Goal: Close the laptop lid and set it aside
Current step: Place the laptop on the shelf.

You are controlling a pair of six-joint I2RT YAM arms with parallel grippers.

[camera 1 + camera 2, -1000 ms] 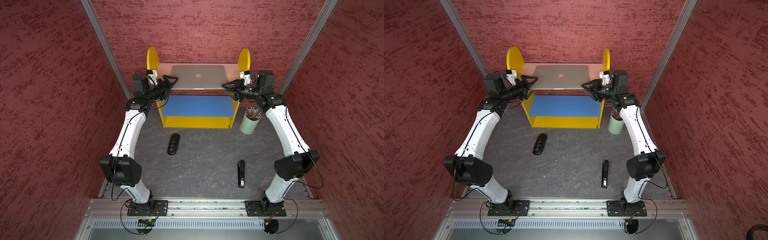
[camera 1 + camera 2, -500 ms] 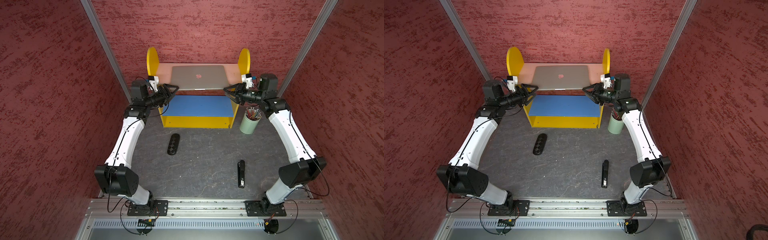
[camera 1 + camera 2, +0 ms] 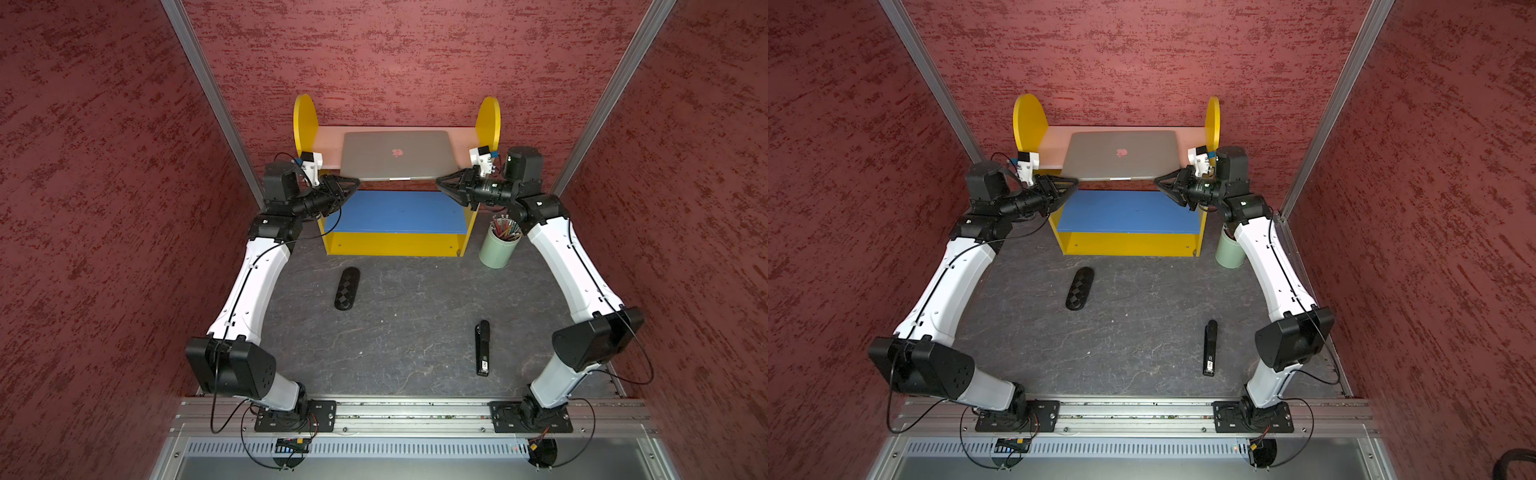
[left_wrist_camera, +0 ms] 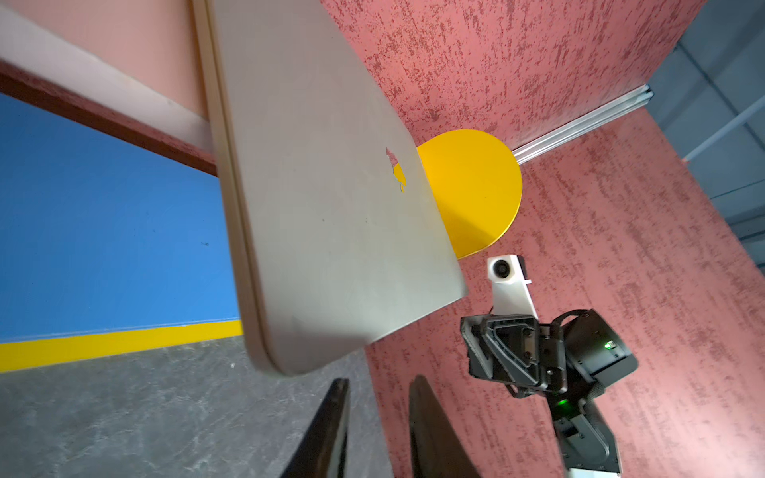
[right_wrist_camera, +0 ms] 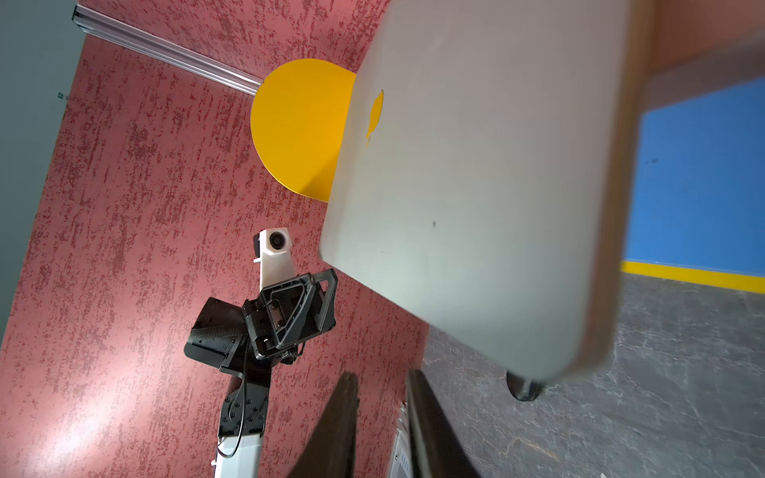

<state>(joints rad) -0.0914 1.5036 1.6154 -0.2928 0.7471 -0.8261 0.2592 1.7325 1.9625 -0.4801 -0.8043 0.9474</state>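
While both arms flank the shelf unit, items are entered left to right.

1. Left gripper [image 3: 355, 183]: jaws drawn nearly together, empty. It sits just beside the laptop's front left corner, and the left wrist view [image 4: 378, 383] shows a gap between them.
2. Black oval case [image 3: 347, 289]: flat on the grey table [image 3: 395, 332], well apart from the shelf.
3. Shelf unit [image 3: 305, 124]: yellow sides, pink upper shelf, blue lower shelf.
4. Laptop [image 3: 397, 168]: on the pink upper shelf, with its front edge overhanging the blue shelf. Laptop lid [image 3: 374, 151]: down flat, logo upward. Closing is judged done, and setting aside done or nearly so.
5. Right gripper [image 3: 438, 183]: jaws likewise nearly together, clamped on nothing. It sits just beside the front right corner, clear of it in the right wrist view [image 5: 381, 378].
6. Black stapler [image 3: 482, 347]: lying on the table, apart from everything.
7. Green pencil cup [image 3: 496, 249]: just beside the shelf's right side, close to the right arm.

Hazards:
- The overhanging front edge leaves the laptop poorly supported. A brush from either fingertip could swivel it or slide it off the shelf.
- A push from one side only would turn it askew.
- The right arm, in swinging away, could topple the cup.
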